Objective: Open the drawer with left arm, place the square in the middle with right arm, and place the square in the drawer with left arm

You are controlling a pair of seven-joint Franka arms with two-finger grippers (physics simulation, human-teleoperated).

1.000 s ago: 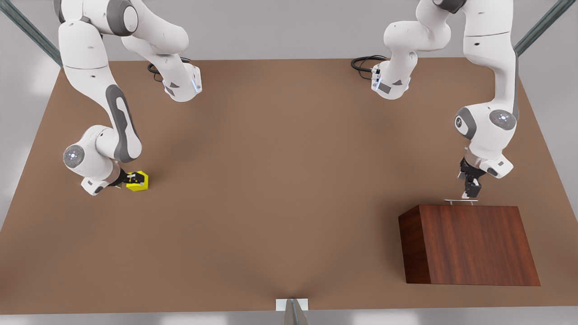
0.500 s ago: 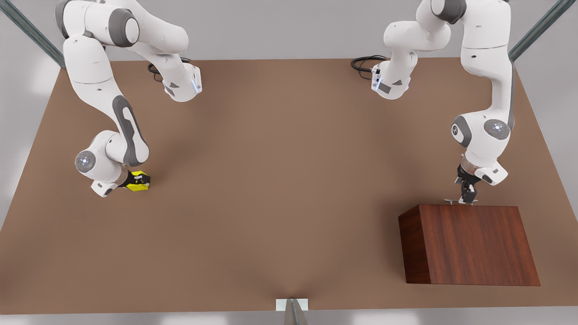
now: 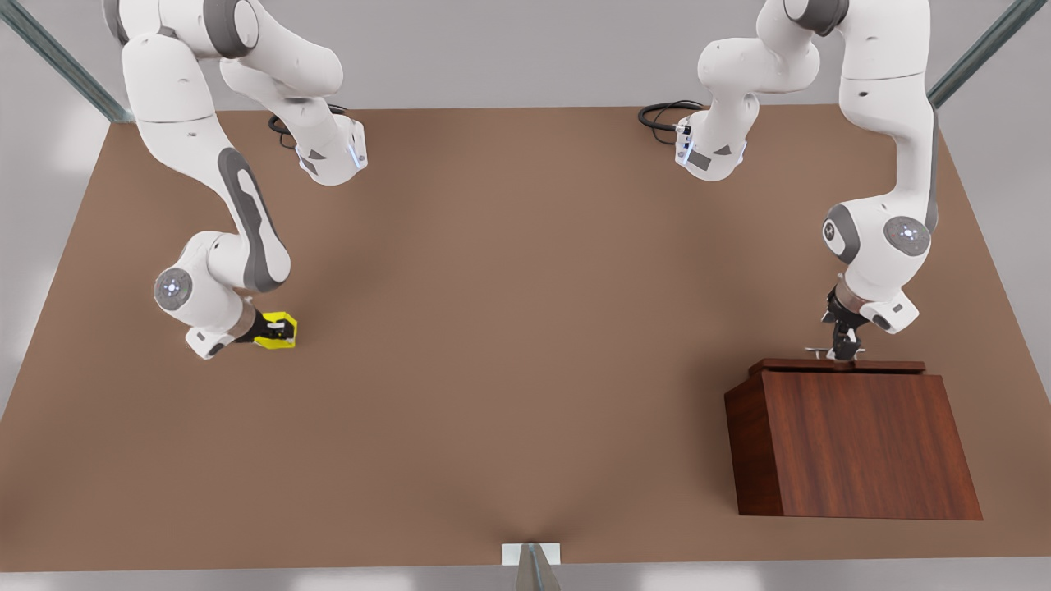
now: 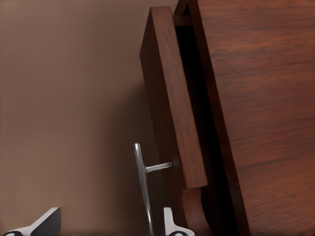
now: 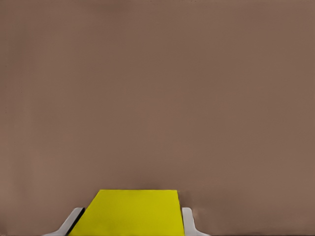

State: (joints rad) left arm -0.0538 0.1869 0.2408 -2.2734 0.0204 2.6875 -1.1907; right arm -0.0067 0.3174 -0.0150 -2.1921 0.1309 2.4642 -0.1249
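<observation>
At the cabinet (image 3: pixel 854 443): your left gripper (image 3: pixel 839 353) sits at the handle (image 4: pixel 142 189) because the drawer (image 4: pixel 170 98) must slide out; it stands slightly ajar.
Left jaws: fingertips either side of the bar (a firm clamp I cannot tell).
Right gripper (image 3: pixel 277 330): clenched on the square (image 5: pixel 130 212), near the front view's left, low over the table (image 3: pixel 525 328), the middle ahead.

In the front view, the right gripper (image 3: pixel 282 331) covers part of the square (image 3: pixel 277 341). The left gripper (image 3: pixel 841 351) hides the middle of the handle (image 3: pixel 814 350). In the left wrist view, the drawer (image 4: pixel 170 98) interior stays in shadow, contents indiscernible.
</observation>
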